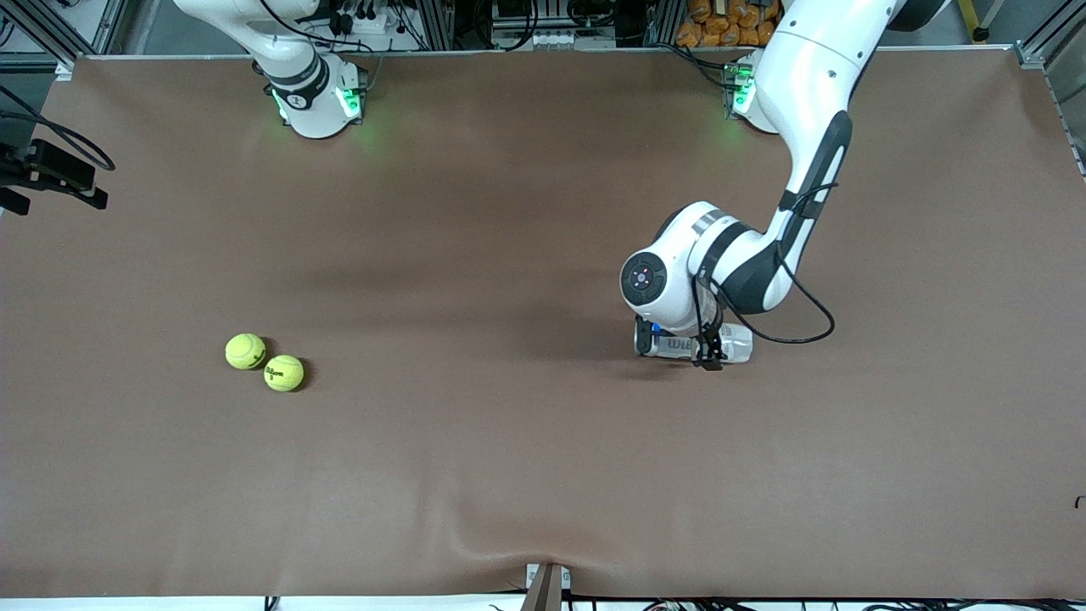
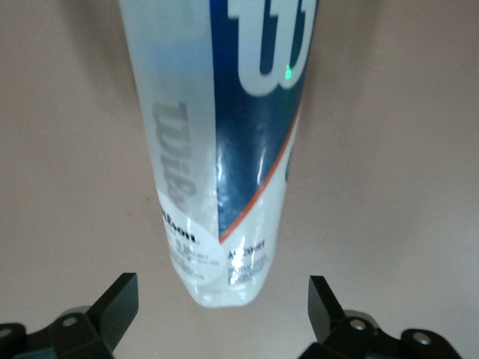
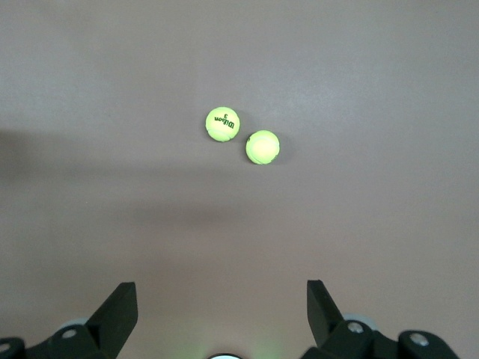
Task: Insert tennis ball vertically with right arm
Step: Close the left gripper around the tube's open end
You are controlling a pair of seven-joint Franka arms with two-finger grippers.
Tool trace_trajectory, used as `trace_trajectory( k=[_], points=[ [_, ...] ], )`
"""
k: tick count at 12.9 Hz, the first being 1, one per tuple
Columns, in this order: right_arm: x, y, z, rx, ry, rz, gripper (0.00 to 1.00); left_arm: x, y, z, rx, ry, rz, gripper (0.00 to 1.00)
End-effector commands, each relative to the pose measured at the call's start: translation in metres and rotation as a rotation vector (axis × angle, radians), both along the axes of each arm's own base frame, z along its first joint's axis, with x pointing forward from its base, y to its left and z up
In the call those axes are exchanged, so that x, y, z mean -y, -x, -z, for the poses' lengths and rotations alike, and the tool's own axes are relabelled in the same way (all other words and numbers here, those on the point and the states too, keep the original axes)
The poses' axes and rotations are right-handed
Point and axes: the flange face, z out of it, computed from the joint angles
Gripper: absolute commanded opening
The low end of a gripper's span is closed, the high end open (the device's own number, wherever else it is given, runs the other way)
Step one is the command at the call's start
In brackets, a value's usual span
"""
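With my right gripper (image 3: 221, 318) spread wide high above the two tennis balls (image 3: 222, 123), I hold it still, while the left gripper (image 2: 223, 310), fingers apart, is above the lying can (image 2: 224, 149).

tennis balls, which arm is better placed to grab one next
Right: its open claw hangs high over the two tennis balls. The left claw is open above the lying tube.

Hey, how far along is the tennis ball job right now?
Nothing looks done: both tennis balls lie on the table. In hand: the left gripper, open, is above the lying ball tube. The right gripper, open, is high over the balls. Grasping a ball and inserting it remain.
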Motion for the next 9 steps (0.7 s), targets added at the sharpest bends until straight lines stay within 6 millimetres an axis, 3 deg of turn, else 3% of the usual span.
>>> trace_trajectory(
  k=[1, 9],
  points=[
    [0.003, 0.007, -0.003, 0.002, -0.017, -0.001, 1.0, -0.006, -0.004, 0.007, 0.015, -0.009, 0.035, 1.0],
    [0.004, 0.007, -0.003, 0.002, -0.017, 0.0, 1.0, -0.016, 0.003, 0.027, 0.019, -0.056, 0.1, 1.0]
  ],
)
